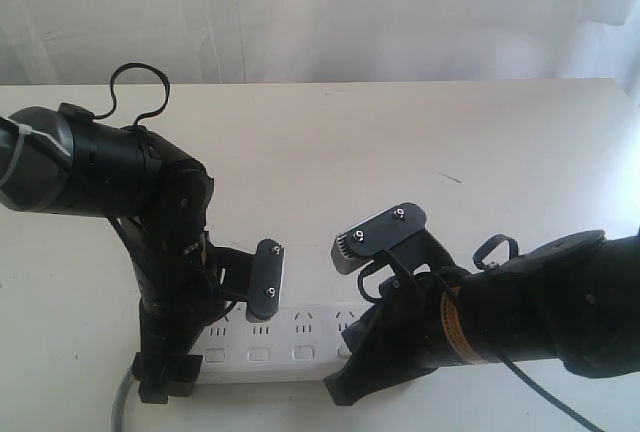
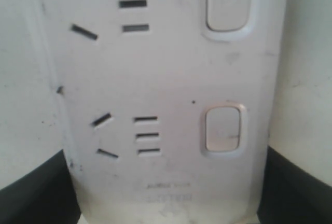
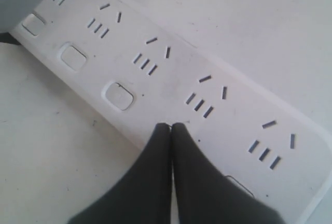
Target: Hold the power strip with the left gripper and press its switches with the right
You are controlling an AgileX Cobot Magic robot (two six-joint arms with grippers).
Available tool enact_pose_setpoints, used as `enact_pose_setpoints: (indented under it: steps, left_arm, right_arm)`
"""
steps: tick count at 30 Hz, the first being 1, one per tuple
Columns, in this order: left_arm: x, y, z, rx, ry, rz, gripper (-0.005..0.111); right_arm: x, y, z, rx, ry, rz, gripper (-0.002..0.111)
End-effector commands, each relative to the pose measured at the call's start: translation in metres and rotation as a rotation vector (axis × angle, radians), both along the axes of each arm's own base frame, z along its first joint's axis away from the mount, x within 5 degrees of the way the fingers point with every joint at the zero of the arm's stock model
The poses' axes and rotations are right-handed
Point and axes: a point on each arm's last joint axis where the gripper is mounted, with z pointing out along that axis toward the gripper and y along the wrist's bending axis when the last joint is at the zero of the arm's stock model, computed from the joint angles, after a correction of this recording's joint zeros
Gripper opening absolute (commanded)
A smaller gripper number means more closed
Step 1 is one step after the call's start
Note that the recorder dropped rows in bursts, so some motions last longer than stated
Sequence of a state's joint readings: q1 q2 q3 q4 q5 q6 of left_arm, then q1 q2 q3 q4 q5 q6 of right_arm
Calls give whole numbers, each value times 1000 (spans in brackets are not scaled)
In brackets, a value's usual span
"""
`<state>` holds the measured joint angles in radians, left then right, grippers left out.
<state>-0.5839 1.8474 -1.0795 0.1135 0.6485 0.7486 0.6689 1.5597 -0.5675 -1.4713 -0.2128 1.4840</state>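
Looks like the pressing step: left gripper point(image 2: 166, 198) clamps the cord end of the power strip point(image 3: 171, 79), which lies flat on the table point(image 1: 400, 142), right gripper point(image 3: 171, 128) is pinched closed on probably the 4th of its 5 switches point(image 3: 119, 95), so next I'd push down.

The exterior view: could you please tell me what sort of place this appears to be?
Probably a robot test bench rather than a home: a plain white table, a white curtain hung behind it as a backdrop, and a power strip laid out for handling.

Long white power strip point(image 3: 171, 73), flat, sockets up, rounded-square switches point(image 3: 119, 95) along one edge
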Motion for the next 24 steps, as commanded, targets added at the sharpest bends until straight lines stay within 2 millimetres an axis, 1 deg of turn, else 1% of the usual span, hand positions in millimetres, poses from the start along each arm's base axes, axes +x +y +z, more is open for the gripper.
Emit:
enact_pose_setpoints:
  steps: [1,11,24]
  left_arm:
    - [-9,0,-13,23,83,30,0]
    - [-9,0,-13,24,85,30,0]
    - [-9,0,-13,27,89,30,0]
  right_arm:
    - [3,2,-4,0,18,-26,0]
    - [4,5,-20,-24,75,-12,0]
    - [4,4,-22,-34,76,-12,0]
